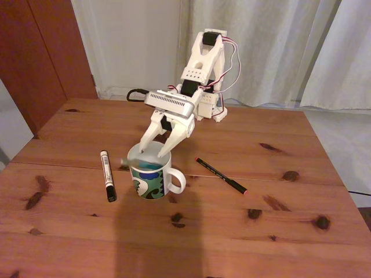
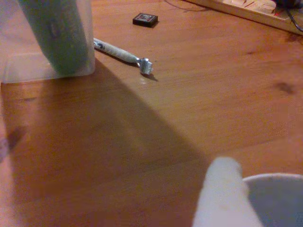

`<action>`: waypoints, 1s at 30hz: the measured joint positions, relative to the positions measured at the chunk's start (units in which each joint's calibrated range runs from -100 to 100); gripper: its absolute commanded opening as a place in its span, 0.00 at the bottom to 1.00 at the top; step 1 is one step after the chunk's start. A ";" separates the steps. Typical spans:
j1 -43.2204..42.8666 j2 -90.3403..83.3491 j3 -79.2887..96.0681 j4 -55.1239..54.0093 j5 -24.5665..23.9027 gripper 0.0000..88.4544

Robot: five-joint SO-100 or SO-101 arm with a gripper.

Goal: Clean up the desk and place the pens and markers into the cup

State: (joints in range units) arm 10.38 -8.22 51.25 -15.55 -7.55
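Fixed view: the white plastic gripper hangs jaws spread over the glossy swirl-patterned cup on the knotty pine desk, teal showing inside; the white marker lies left of the cup, the thin black pen right. Wrist view: a blurred teal cylinder sits in a translucent container, the cup's rounded rim at lower right.

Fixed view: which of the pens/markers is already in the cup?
The teal pen, seen inside the cup right under the gripper. The white marker lies on the desk to the cup's left, the black pen to its right.

A home: curtains behind pine desk
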 measured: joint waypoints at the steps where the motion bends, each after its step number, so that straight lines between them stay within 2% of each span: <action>1: 0.00 0.00 0.00 0.00 0.00 0.11; 3: -0.07 0.00 0.00 0.00 0.00 0.01; 7: -0.15 0.00 0.00 0.17 0.00 0.01; 10: -0.37 0.00 -0.85 4.65 0.00 0.01; 13: -1.39 0.08 -5.18 14.77 0.00 0.01; 22: -4.55 -1.10 -23.01 57.15 0.00 0.01; 26: -6.45 -1.10 -27.43 67.11 -0.05 0.01; 30: -8.07 -1.10 -29.30 71.67 -0.05 0.01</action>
State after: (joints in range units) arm 2.31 -9.32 21.95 56.12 -7.59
